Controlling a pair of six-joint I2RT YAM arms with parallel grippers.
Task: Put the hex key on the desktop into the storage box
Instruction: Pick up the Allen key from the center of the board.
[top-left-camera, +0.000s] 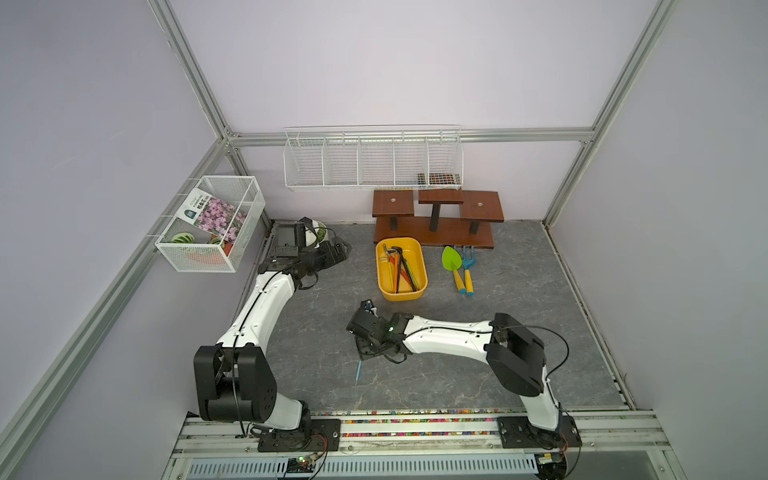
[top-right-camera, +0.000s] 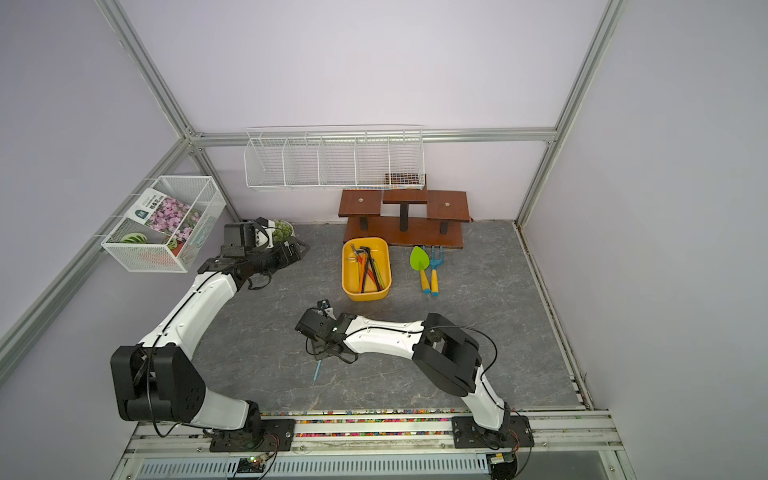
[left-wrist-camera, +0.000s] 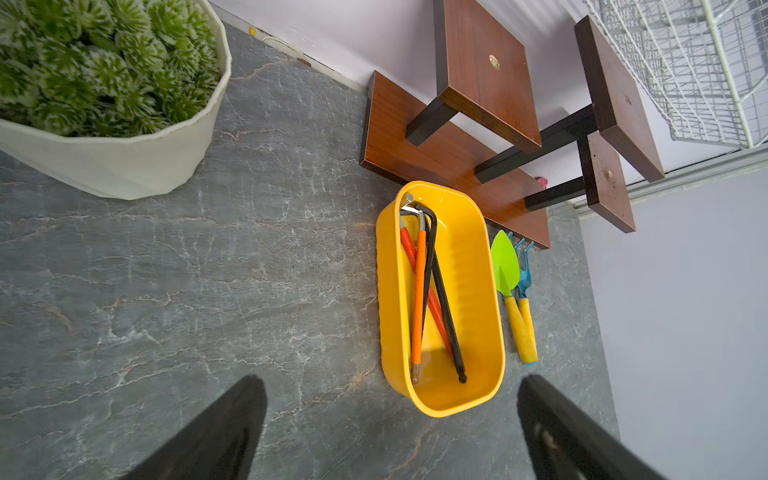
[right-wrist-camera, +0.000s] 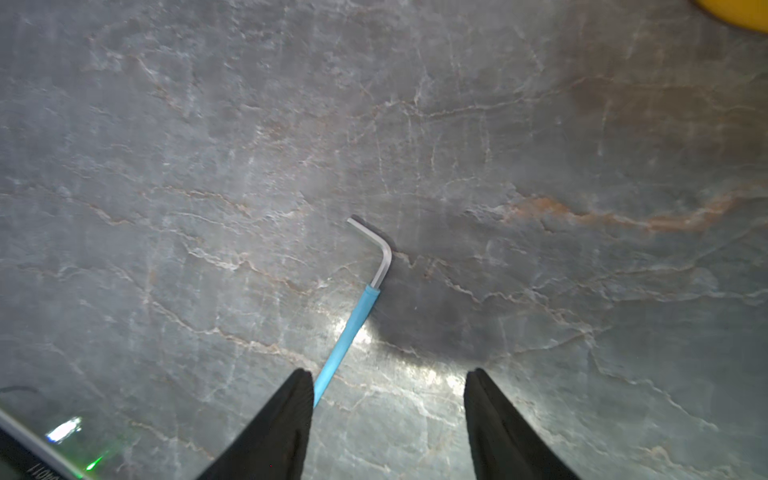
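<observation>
The blue hex key (right-wrist-camera: 347, 332) lies ungrasped on the desktop (right-wrist-camera: 166, 166), well apart from the storage box (top-left-camera: 401, 296). The right gripper (right-wrist-camera: 388, 374) hovers spread, empty

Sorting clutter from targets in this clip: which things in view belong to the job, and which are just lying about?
Job: blue-sleeved hex key, desktop, storage box, right pincer.
Lying about: green trowel, blue fork, wooden stand, potted plant, long wire basket.

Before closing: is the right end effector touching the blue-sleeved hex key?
Cannot tell. Right wrist view: a finger of the right end effector overlaps the hex key; no contact or gap shows.
</observation>
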